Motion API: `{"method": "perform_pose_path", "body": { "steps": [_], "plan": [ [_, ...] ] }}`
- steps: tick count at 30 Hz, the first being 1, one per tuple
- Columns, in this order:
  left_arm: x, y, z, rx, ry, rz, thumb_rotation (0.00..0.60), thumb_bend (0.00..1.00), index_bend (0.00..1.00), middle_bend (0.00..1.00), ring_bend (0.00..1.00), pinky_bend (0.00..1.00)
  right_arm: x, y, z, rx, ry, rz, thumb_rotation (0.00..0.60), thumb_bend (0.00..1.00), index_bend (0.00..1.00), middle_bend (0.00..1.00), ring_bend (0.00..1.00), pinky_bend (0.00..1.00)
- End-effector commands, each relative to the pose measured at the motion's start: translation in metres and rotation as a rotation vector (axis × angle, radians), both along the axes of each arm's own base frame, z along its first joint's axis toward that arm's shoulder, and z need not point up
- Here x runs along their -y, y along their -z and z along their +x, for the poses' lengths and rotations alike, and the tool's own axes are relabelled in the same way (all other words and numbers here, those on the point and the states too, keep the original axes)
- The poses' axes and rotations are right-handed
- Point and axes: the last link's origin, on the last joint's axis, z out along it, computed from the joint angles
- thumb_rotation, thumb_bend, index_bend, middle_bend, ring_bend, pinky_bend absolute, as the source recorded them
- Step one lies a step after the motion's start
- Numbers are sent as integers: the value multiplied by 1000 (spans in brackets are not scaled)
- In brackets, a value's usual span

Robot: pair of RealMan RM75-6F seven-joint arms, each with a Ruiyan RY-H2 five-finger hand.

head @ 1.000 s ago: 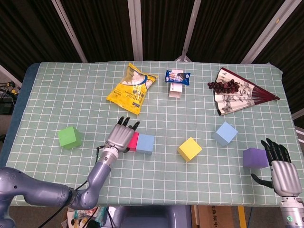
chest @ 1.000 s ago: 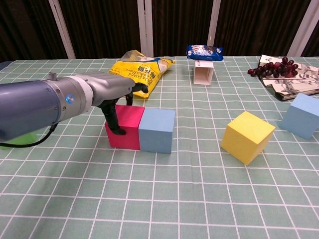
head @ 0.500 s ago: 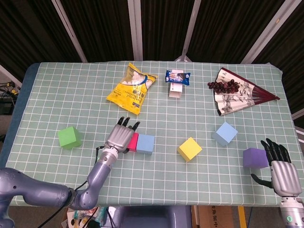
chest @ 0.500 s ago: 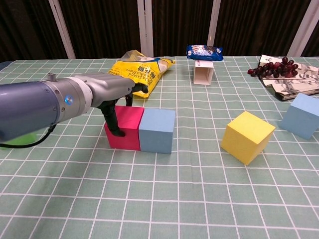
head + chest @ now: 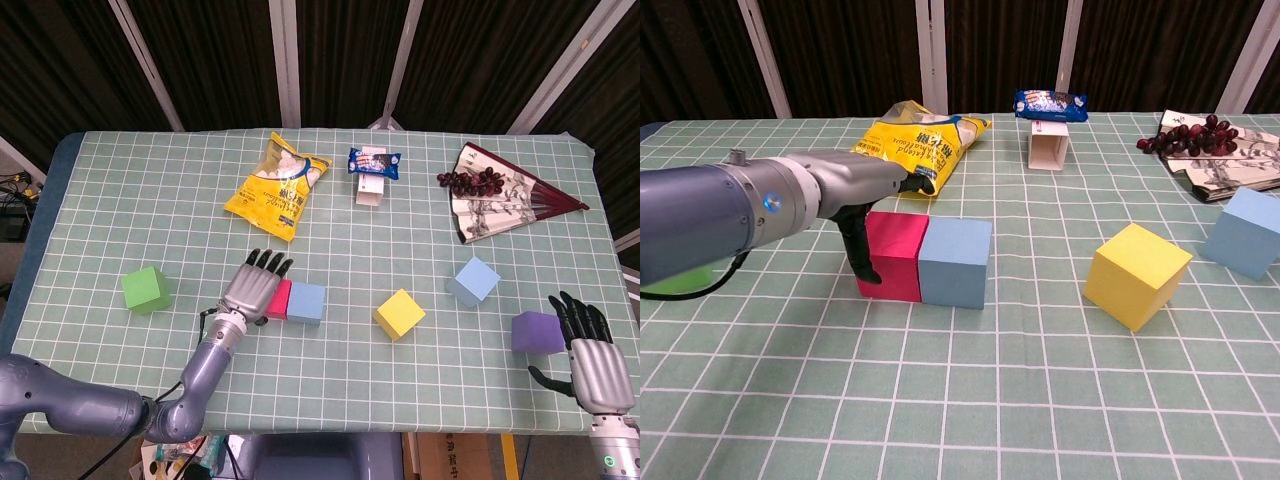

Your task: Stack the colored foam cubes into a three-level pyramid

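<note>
In the head view the left hand [image 5: 254, 287] covers most of the red cube [image 5: 279, 298], leaving only a strip showing beside the blue cube [image 5: 306, 302]. In the chest view the green cube [image 5: 670, 281] left of the red cube is almost wholly hidden behind the left arm. The second blue cube [image 5: 1247, 232] is cut by the chest view's right edge. The right hand [image 5: 594, 362] runs off the head view's bottom edge. The print on the cookie packet [image 5: 373, 162] is too small to read.

Red cube [image 5: 893, 255], green-checked tablecloth [image 5: 970, 390], seemingly.
</note>
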Motion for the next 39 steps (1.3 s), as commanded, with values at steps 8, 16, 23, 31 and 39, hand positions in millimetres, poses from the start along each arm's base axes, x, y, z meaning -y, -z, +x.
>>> {"method": "perform_pose_path", "body": {
  "steps": [8, 16, 23, 31, 39],
  "plan": [
    [-4, -22, -2, 70, -18, 53, 600, 105, 0, 0, 0, 0, 0, 0, 0, -3, 3, 2, 600, 170, 0, 0, 0, 0],
    [9, -63, -9, 166, 0, 132, 600, 106, 0, 0, 0, 0, 0, 0, -1, -1, 5, 2, 600, 169, 0, 0, 0, 0],
    [32, -98, -26, 273, 2, 179, 600, 106, 0, 0, 0, 0, 1, 1, -1, -8, 11, 7, 600, 170, 0, 0, 0, 0],
    [61, -122, -68, 276, -12, 252, 600, 106, 0, 0, 0, 0, 6, 2, 3, -12, 20, 3, 600, 170, 0, 0, 0, 0],
    [80, -143, -102, 287, -37, 314, 600, 106, 0, 0, 0, 0, 13, 4, 23, -1, -18, 10, 600, 169, 0, 0, 0, 0]
  ]
}}
